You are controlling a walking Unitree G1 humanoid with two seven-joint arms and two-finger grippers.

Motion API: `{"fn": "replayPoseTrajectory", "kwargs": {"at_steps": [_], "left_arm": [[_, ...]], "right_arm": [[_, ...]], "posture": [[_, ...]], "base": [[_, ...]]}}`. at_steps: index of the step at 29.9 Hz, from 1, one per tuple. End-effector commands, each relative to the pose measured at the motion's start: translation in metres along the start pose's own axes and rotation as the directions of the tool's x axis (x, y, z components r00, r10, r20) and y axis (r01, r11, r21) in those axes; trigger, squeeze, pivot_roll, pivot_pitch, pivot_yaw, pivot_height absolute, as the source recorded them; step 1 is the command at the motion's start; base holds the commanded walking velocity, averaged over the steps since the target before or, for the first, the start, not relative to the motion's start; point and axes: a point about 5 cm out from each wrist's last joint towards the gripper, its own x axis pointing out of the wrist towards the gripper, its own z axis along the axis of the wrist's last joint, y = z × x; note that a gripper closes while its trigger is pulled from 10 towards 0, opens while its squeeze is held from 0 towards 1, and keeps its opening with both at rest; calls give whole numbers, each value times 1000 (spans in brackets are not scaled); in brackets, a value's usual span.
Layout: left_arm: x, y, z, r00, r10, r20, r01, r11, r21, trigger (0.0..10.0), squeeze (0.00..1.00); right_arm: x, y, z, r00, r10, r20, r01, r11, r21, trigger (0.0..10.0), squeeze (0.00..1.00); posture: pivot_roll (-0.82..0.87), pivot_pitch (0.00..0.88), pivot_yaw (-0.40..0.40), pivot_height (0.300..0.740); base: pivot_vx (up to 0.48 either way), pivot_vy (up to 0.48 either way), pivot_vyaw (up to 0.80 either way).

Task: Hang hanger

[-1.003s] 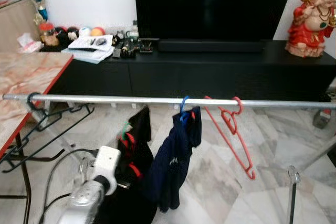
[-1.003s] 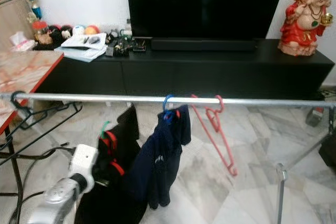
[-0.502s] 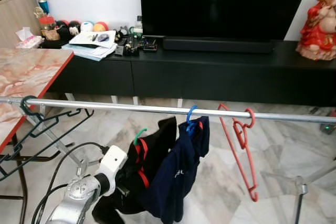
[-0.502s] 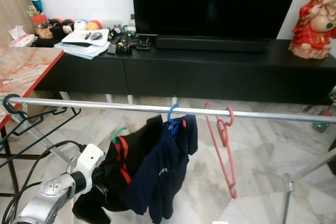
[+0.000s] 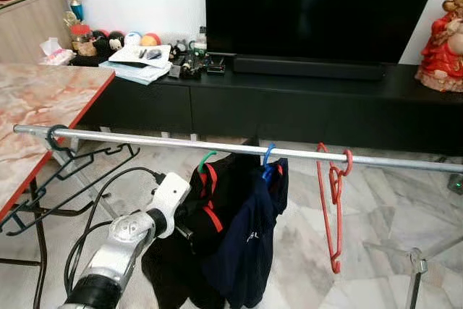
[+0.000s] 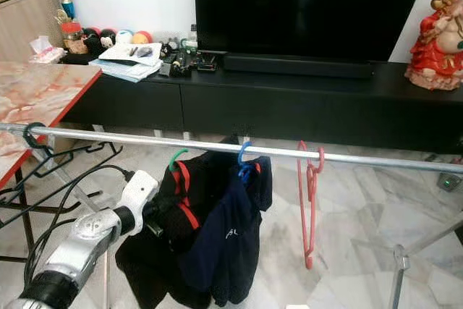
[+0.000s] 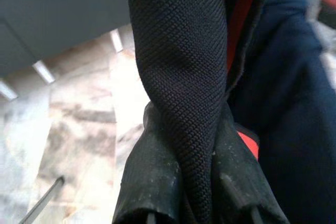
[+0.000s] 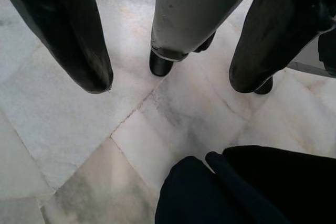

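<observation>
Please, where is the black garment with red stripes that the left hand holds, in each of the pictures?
Left eye view: black garment hangs below the rail, beside the navy garment.
Right eye view: same place.
Left wrist view: pinched between the left hand fingers.
Right wrist view: cannot tell.
Shared landmark: the navy garment.

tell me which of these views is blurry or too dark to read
Left and right eye views: evenly lit and sharp, the rail and red hanger crisp. Left wrist view: the black garment is sharp up close, the floor behind soft. Right wrist view: bright, fingers slightly soft.
</observation>
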Motion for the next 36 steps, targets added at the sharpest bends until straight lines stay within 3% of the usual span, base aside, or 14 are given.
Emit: {"fn": "replayPoseTrajectory", "kwargs": {"at_steps": [1, 7, 17, 22, 31, 36], "left_arm": [[4, 8, 5, 998, 56, -12, -56, 998, 26, 10000, 0], [6, 26, 3, 976, 205, -69, -209, 977, -47, 10000, 0], [9, 34, 4, 957, 279, -84, -286, 953, -99, 10000, 0], [10, 35, 2, 950, 296, -102, -307, 943, -124, 10000, 0], [11, 31, -13, 934, 287, -212, -308, 949, -72, 10000, 0], [12, 26, -18, 929, 281, -240, -308, 948, -81, 10000, 0]], "right_arm": [[0, 2, 0, 1000, 0, -10, 0, 1000, 4, 10000, 0], [0, 3, 0, 1000, 0, -13, 0, 1000, 0, 10000, 0], [1, 2, 0, 1000, 0, -11, 0, 1000, -2, 10000, 0], [0, 1, 0, 1000, -3, -12, 3, 1000, -6, 10000, 0], [0, 4, -2, 1000, -5, -15, 5, 1000, -6, 10000, 0], [0, 4, -3, 1000, -4, -16, 4, 1000, -5, 10000, 0]], "posture": [[26, 30, -20, 740], [25, 35, -22, 740], [24, 39, -24, 740], [23, 42, -25, 740], [26, 46, -16, 740], [25, 46, -14, 740]], "base": [[0, 0, 0], [0, 0, 0], [0, 0, 0], [0, 0, 0], [0, 0, 0], [0, 0, 0]]}}
